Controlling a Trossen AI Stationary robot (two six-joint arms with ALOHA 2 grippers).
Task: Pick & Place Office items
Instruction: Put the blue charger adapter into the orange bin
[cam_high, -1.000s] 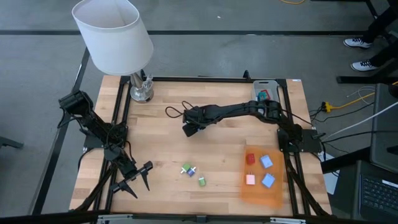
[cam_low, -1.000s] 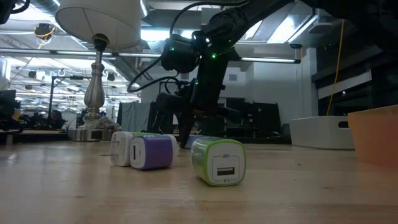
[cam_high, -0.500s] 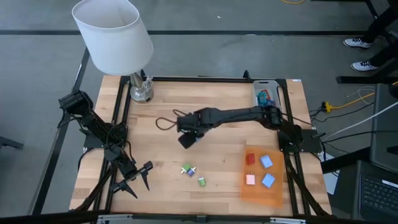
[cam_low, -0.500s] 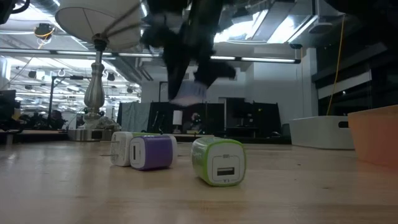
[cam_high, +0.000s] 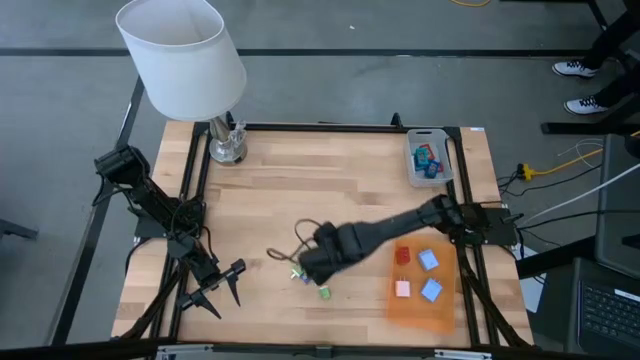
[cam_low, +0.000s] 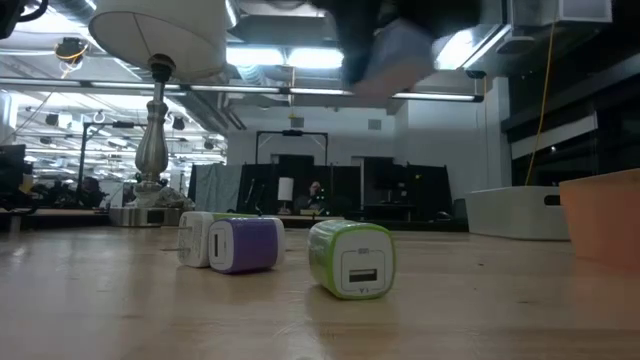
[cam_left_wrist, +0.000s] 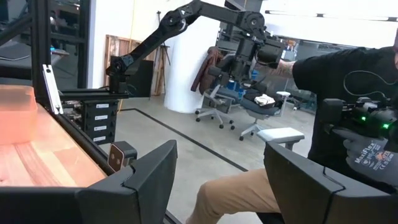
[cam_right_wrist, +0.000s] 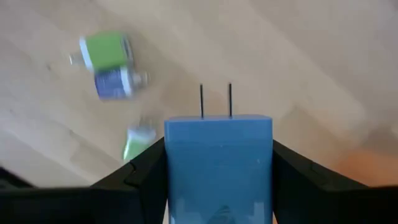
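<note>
My right gripper (cam_high: 318, 262) hangs high over the near middle of the table, pointing down, shut on a blue plug cube (cam_right_wrist: 217, 165) whose two prongs (cam_right_wrist: 216, 99) stick out past the fingers. On the wood below it lie a green-and-white cube (cam_low: 195, 238), a purple cube (cam_low: 245, 245) and a green cube (cam_low: 352, 258), each on its side. Red, pink and blue pieces (cam_high: 417, 272) lie in the orange bin (cam_high: 440, 312). My left gripper (cam_high: 225, 285) waits open at the near left, level, with nothing between its fingers (cam_left_wrist: 143, 180). My right gripper pinches the blue cube by its two opposite flat sides (cam_right_wrist: 171, 168) between its two fingers (cam_right_wrist: 140, 177). The fingers come from above, pointing down. The cube is lifted clear of the table, its prong end facing down toward the wood.
A grey tray (cam_high: 412, 160) holding several small pieces stands at the far right. A lamp with a white shade (cam_high: 182, 55) stands at the far left corner. Bare wood lies across the middle and far half of the table. A seated person (cam_left_wrist: 348, 124) shows beyond the table.
My right gripper has swung from the middle of the table toward the near edge and has risen, carrying the blue cube. It now hangs over the loose cubes. Those cubes have not moved.
</note>
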